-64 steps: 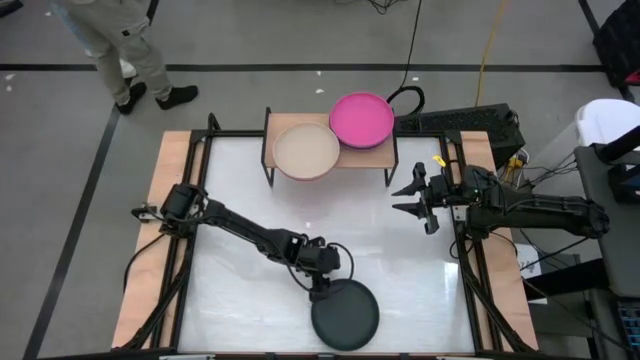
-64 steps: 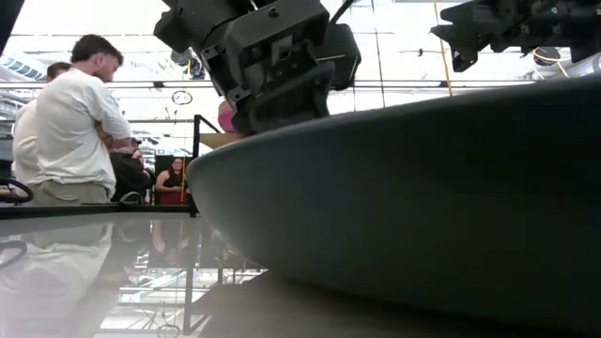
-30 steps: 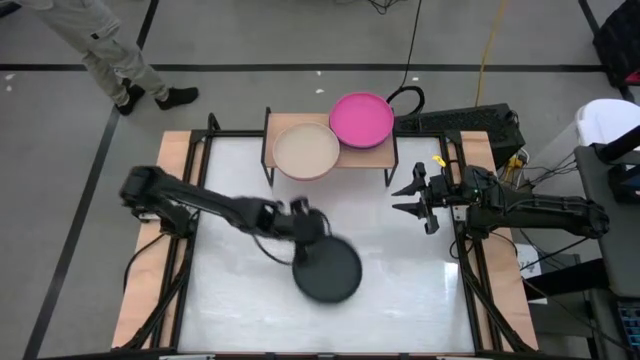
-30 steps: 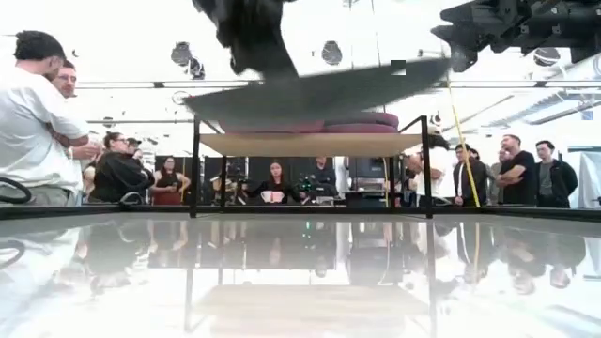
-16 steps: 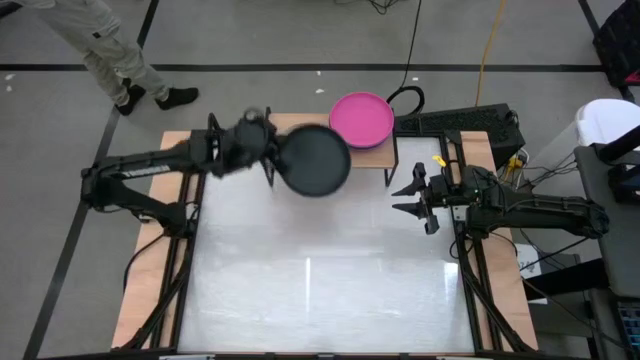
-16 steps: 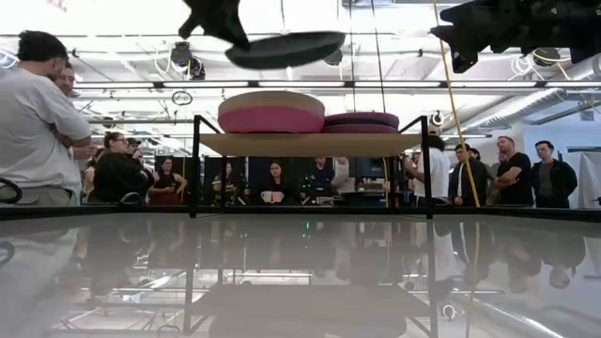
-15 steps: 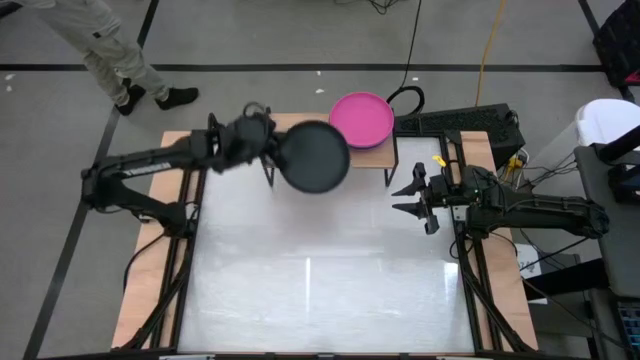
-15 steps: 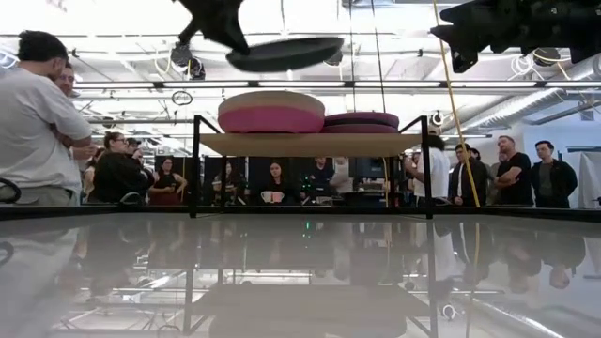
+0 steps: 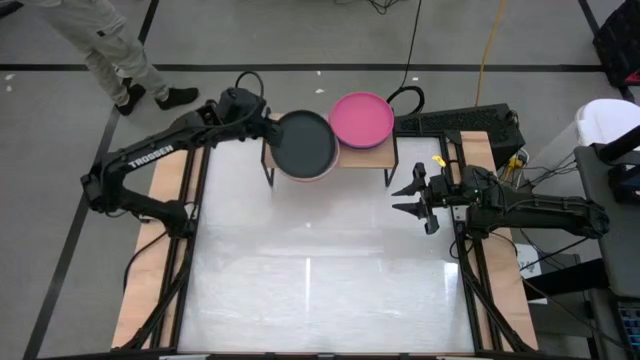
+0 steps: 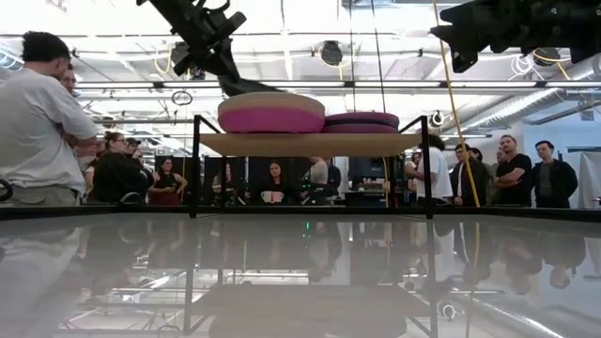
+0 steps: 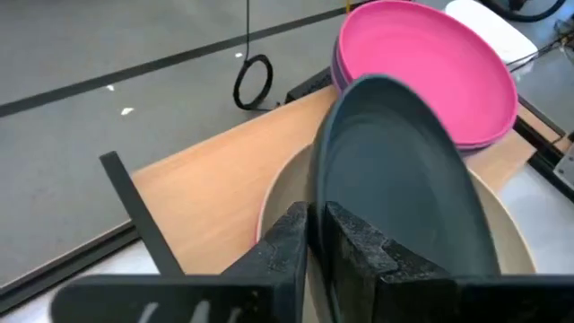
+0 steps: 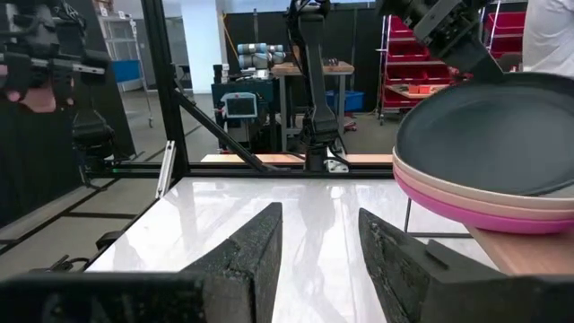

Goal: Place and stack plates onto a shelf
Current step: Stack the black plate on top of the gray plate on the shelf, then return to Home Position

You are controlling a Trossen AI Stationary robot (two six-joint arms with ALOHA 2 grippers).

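The left gripper (image 11: 316, 235) has its fingers pinched tight on the near rim of the dark grey plate (image 9: 303, 143), holding it right over the left-hand stack on the shelf (image 9: 371, 155). In the left wrist view the plate sits tilted, its far edge down over the beige plate (image 11: 282, 184) under it. From the low view that stack reads beige on top with a salmon pink plate (image 10: 271, 119) below it; whether the grey one is fully resting on it is hard to tell. The other stack sits just beside it on the shelf's right half, a magenta plate (image 9: 361, 119) on top with a purple plate (image 11: 339, 74) edge peeking out underneath.

Only readable writing is "TROSSEN" in white letters along the left arm (image 9: 152, 156) in the high view.

The right gripper (image 9: 412, 197) hangs at the table's right edge, well away from the shelf, fingers spread apart and holding nothing. A crowd of people (image 10: 512, 169) stands beyond the table.
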